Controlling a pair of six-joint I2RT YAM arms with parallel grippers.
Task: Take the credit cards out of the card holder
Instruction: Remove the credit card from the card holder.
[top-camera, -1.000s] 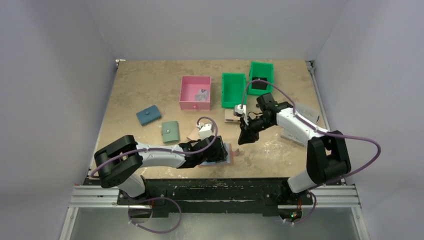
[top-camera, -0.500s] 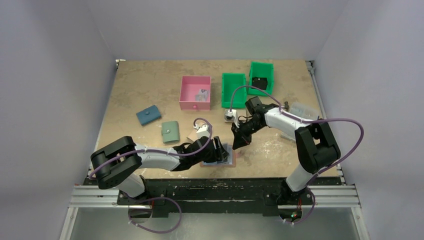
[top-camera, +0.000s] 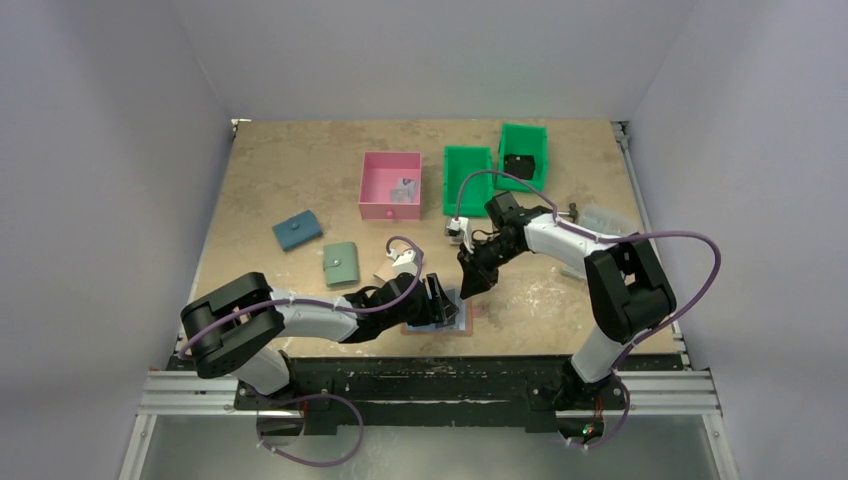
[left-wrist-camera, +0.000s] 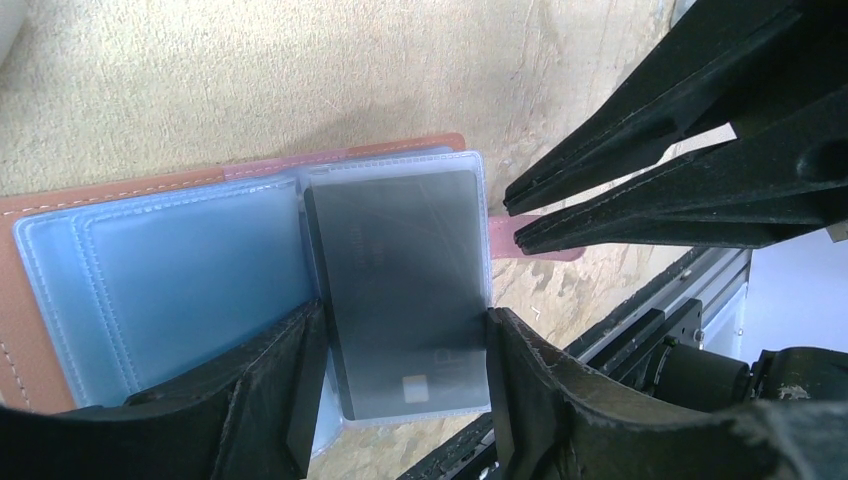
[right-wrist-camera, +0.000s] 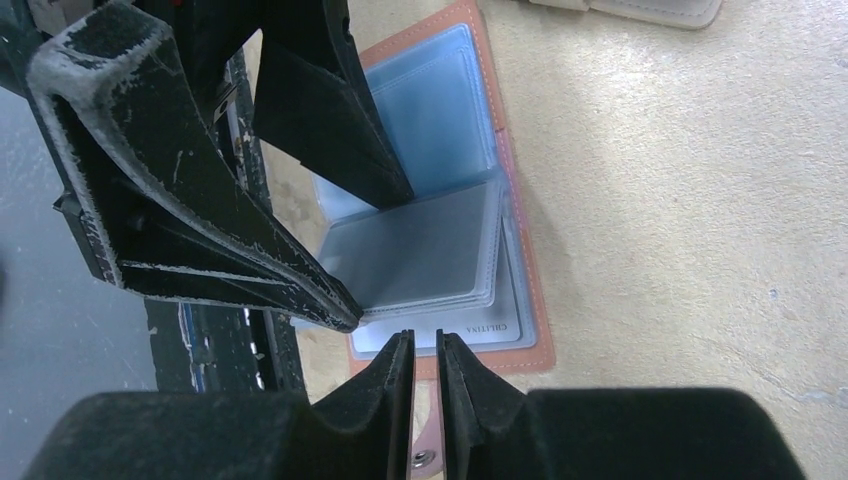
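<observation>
Status: the card holder (left-wrist-camera: 180, 270) lies opened flat at the near centre of the bench (top-camera: 300, 180). Opening is done; extraction is not. The black card (left-wrist-camera: 400, 290) sits fully inside its clear sleeve. A pale printed edge shows under the sleeves (right-wrist-camera: 420, 250), but whether that is the second card cannot be told.

Left gripper (top-camera: 437, 298): fingers apart, standing on either side of the sleeve that holds the black card.

Right gripper (right-wrist-camera: 425, 340): fingers nearly together, with the snap tab (right-wrist-camera: 425, 450) lying on the bench beneath them. They do not clamp it.

Materials: the cover is reddish-brown stitched leather with a smooth pale blue lining. The sleeves are thin, glossy, flexible plastic – rectangular, stacked and fanned slightly upward. The card is a rigid, flat, matte rectangle with rounded corners.
</observation>
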